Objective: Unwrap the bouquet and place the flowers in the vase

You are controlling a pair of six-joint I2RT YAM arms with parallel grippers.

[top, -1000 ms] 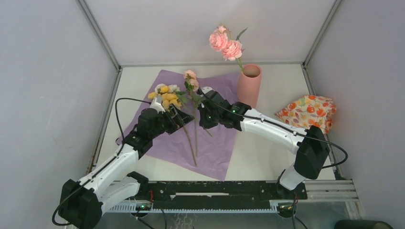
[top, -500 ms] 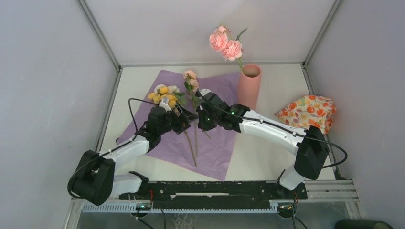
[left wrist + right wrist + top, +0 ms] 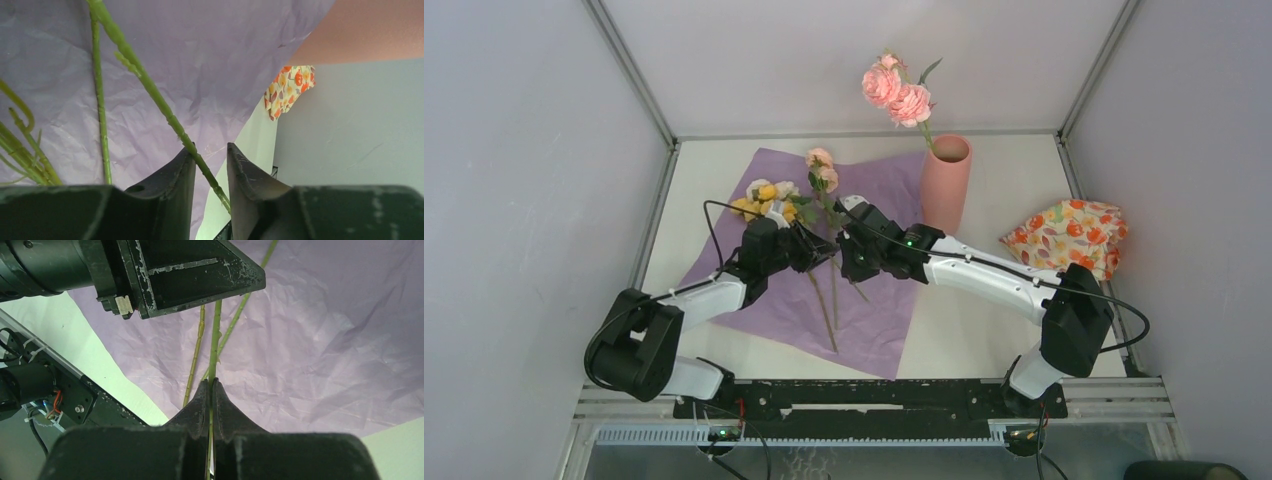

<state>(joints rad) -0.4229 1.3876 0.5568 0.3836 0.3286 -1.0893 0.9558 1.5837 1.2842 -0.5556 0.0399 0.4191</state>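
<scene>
You are past the unwrapping: the purple paper (image 3: 879, 300) lies spread flat, and the step in hand looks like carrying the flowers (image 3: 828, 178) across one stem at a time. At far left, the yellow blooms (image 3: 762, 195) rest near the paper's top corner, with no gripper on them. Your left gripper (image 3: 210, 150) has its jaws a little apart, and a green stem (image 3: 150, 95) runs through the gap, not yet pinched as far as the wrist view shows. Just to its right, your right gripper (image 3: 210, 385) is pressed together on a stem, likely the same one. Further right, the vase (image 3: 944, 185) stands upright by the paper's corner with two pink roses (image 3: 896, 90) already in it. The orange-flowered cloth bundle (image 3: 1069, 232) lies well apart. Next, settle on one firm grip, lift the stem clear and bring its lower end over the vase's mouth.
</scene>
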